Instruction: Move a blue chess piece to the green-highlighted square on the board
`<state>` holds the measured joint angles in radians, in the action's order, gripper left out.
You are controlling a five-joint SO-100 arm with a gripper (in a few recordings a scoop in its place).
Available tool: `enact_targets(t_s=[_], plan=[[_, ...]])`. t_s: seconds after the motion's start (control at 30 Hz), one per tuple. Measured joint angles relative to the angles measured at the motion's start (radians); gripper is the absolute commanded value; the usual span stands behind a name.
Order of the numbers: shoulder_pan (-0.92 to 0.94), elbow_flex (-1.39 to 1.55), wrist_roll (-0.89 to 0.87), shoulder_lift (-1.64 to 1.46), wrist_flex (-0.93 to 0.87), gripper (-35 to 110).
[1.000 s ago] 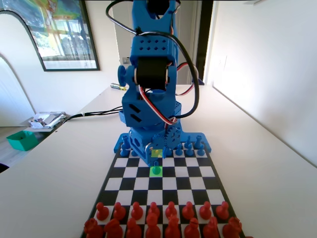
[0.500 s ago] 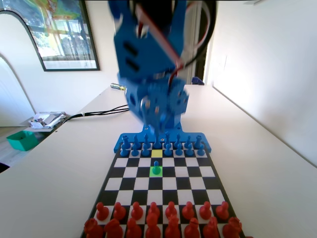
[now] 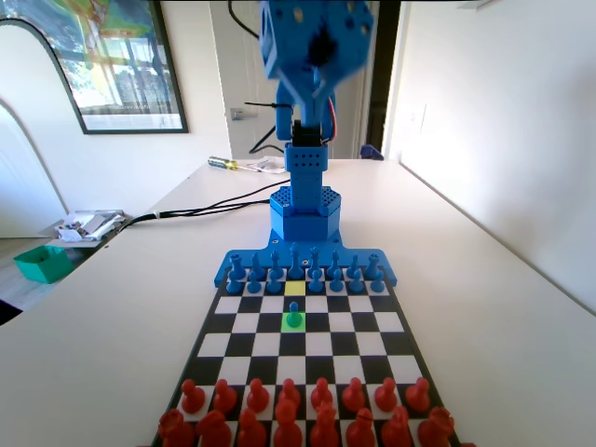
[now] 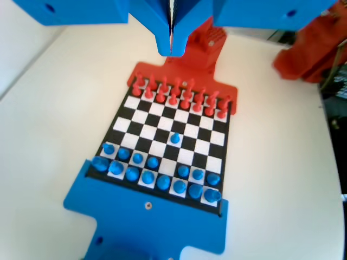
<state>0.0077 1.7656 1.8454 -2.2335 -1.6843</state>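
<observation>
A small blue chess piece (image 3: 293,317), a pawn, stands upright on the green-highlighted square (image 3: 293,323) of the board (image 3: 372,345), two rows ahead of the blue ranks. The blue arm (image 3: 312,56) is folded up high above its base, far from the pawn. In the wrist view my gripper (image 4: 171,47) hangs at the top with its jaws pressed together and nothing between them. From there the same pawn (image 4: 175,138) stands alone near the middle of the board (image 4: 146,130), well below the gripper.
A paler yellow-green square (image 3: 294,288) lies bare in the blue pawn row (image 3: 270,277), two squares behind the green one. Red pieces (image 3: 298,414) crowd the board's near end in the fixed view. A green bin (image 3: 42,264) and cables (image 3: 196,209) lie on the left.
The arm has swung up and back from the board, from low over the pawn rows to high above its base. The pawn stays on the green square.
</observation>
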Motion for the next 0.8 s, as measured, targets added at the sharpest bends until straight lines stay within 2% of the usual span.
enact_targets(t_s=[0.23,0.6,0.8], plan=[[0.048,0.124,-0.011,-0.304,-0.035,1],[0.032,0.298,-0.046,-0.597,-0.040,1],[0.034,0.399,-0.072,-0.710,0.035,1]])
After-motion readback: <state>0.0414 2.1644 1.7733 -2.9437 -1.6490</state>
